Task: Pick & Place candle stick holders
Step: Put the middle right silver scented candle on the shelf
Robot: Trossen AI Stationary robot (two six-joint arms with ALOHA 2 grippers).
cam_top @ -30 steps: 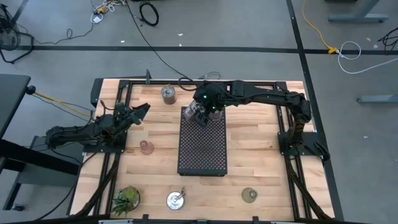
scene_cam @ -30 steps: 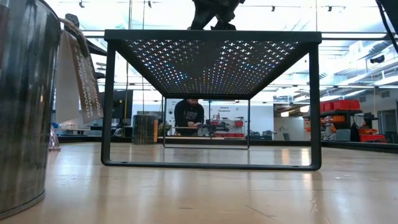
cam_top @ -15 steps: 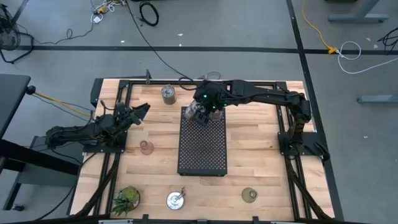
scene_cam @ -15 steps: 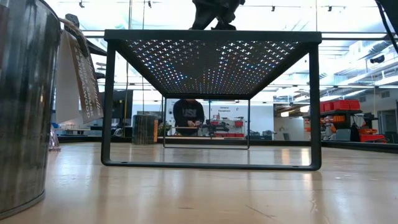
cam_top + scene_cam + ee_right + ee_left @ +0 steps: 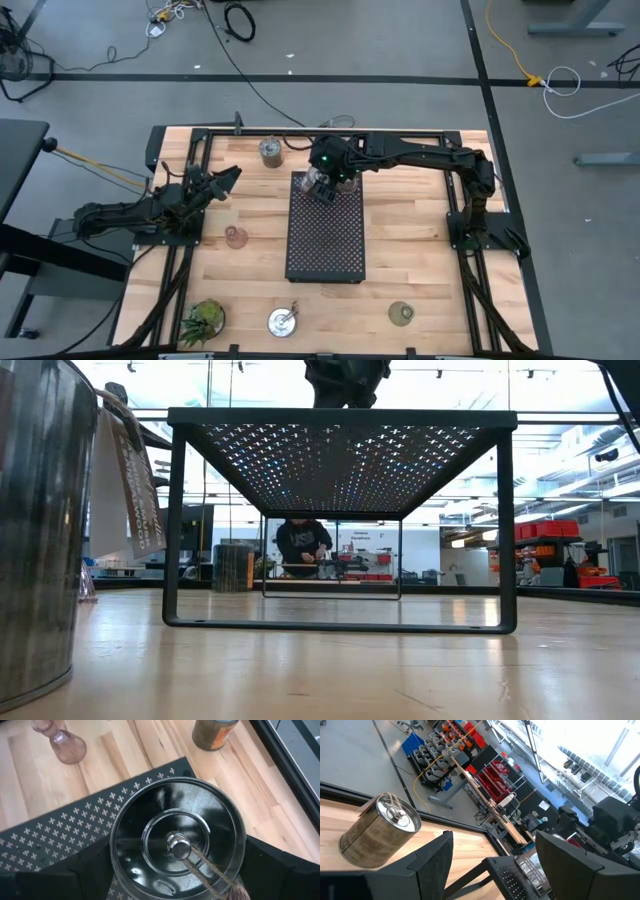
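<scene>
While my right gripper (image 5: 322, 184) has sunk a touch toward the black tray (image 5: 326, 240) over the last second, its wide-spread fingers remain around a silvery metal holder (image 5: 177, 845), seen from above with a string trailing off its centre knob. I judge the holder is at the tray's far end, close to being set down; whether its base touches the mesh I cannot tell. My left gripper (image 5: 222, 177) waits over the table's far-left side, fingers partly apart and empty. A second metal holder (image 5: 270, 151) stands at the far edge, a pink glass one (image 5: 235, 237) left of the tray, another metal one (image 5: 282, 320) and an olive-green one (image 5: 401, 313) along the near edge. From table level, the gripped holder is hidden by the tray top.
</scene>
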